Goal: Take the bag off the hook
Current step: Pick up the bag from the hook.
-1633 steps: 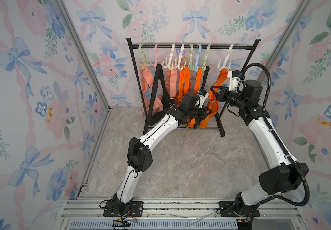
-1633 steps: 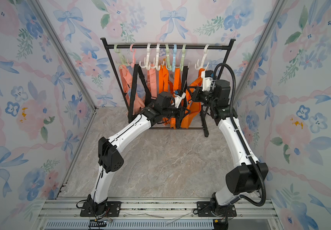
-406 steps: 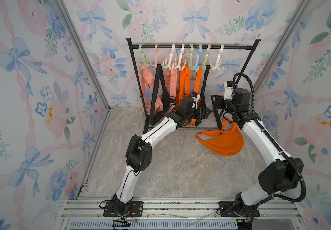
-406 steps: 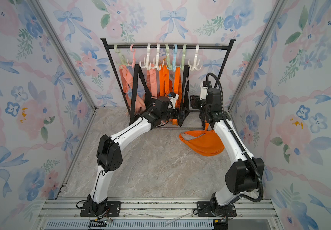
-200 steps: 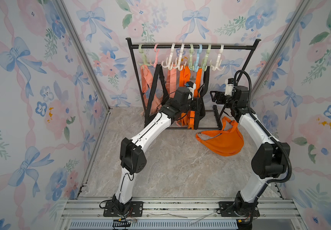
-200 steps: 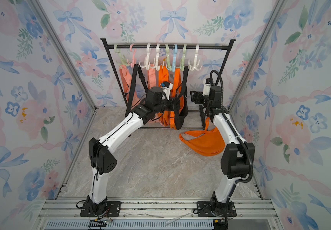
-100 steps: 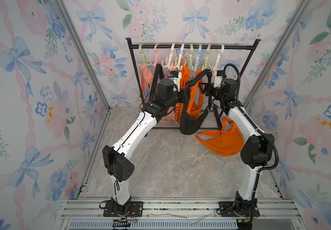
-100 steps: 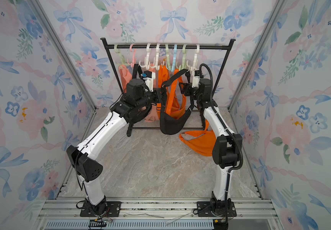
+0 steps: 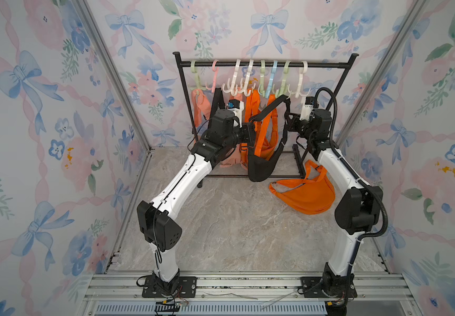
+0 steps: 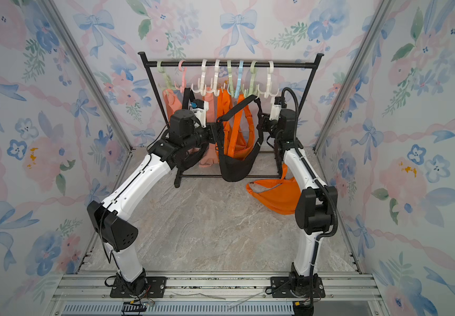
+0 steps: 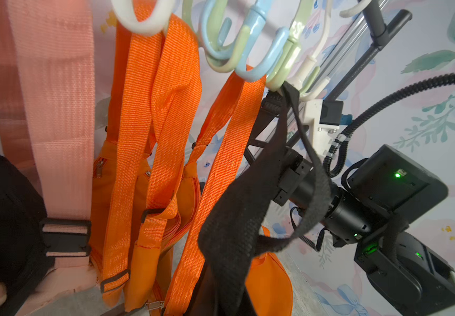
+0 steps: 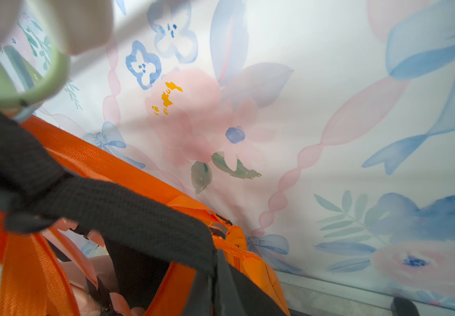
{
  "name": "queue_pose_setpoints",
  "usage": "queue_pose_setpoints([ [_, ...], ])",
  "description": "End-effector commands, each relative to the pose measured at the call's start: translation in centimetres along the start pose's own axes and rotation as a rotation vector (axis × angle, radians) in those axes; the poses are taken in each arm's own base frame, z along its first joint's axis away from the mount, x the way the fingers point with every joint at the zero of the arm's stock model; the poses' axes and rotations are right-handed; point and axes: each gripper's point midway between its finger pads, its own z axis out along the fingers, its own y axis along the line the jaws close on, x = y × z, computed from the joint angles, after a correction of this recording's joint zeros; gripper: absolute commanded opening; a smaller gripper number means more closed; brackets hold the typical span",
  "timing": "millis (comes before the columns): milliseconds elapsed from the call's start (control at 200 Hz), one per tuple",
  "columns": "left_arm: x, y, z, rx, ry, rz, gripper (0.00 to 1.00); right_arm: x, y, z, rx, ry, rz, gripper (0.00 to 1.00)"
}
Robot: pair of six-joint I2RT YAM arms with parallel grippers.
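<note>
A black bag (image 9: 262, 167) (image 10: 232, 169) hangs in front of the rack. The top of its strap is looped on a pale green hook (image 9: 283, 87) (image 10: 251, 87). My left gripper (image 9: 250, 129) (image 10: 216, 128) is shut on the strap's left run. My right gripper (image 9: 288, 124) (image 10: 260, 124) is shut on its right run, just below the hook. In the left wrist view the black strap (image 11: 237, 219) climbs to the green hook (image 11: 278, 82). The right wrist view shows the strap (image 12: 128, 216) under that hook (image 12: 29, 93). The strap hides the left gripper's own fingers in its wrist view.
An orange bag (image 9: 305, 194) lies on the floor by the right arm. Orange bags (image 9: 256, 117) and pink ones (image 9: 200, 109) hang on other hooks of the black rack (image 9: 264, 64). Its legs (image 9: 299, 161) stand behind the black bag. Walls close in on both sides.
My right arm has come down and my left arm has risen toward the hooks, lifting the black bag with its strap spread between them. My right gripper has closed on the strap. The orange bag has come off the rack and lies on the floor.
</note>
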Motion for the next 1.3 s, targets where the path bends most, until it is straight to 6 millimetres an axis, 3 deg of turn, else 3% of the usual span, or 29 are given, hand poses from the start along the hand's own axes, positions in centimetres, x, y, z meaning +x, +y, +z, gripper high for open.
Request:
queue_pose_setpoints([
  [0, -0.9, -1.2, -1.4, 0.04, -0.019, -0.005, 0.08, -4.5, 1.7, -1.6, -0.026, -0.079, -0.005, 0.01],
  [215, -0.7, -1.9, -1.4, 0.055, -0.015, 0.002, 0.08, -7.9, 4.0, -3.6, -0.038, -0.146, -0.03, 0.0],
  [540, -1.4, -6.3, -0.6, 0.155, -0.033, 0.057, 0.09, -12.0, 9.3, -7.1, -0.088, -0.214, -0.117, 0.0],
  [735, -1.3, -6.6, -0.9, 0.158, -0.033, 0.061, 0.09, -11.4, 9.7, -8.0, -0.071, -0.196, -0.131, 0.0],
  [945, -2.3, -6.3, -2.6, 0.119, -0.068, 0.084, 0.09, -10.8, 9.4, -8.7, -0.057, -0.186, -0.129, 0.0],
  [1070, -2.1, -5.9, -3.2, 0.1, -0.069, 0.086, 0.09, -9.9, 9.0, -9.5, -0.043, -0.176, -0.117, 0.0],
  [1105, -1.8, -5.9, -3.2, 0.102, -0.064, 0.086, 0.09, -8.8, 8.5, -9.2, -0.029, -0.159, -0.111, 0.0],
  [1120, -1.7, -5.9, -3.3, 0.102, -0.062, 0.086, 0.09, -9.7, 8.9, -10.4, -0.031, -0.182, -0.113, 0.0],
  [1295, 0.0, -5.9, -3.2, 0.108, -0.022, 0.099, 0.09, -9.2, 8.3, -14.1, 0.037, -0.204, -0.118, 0.0],
])
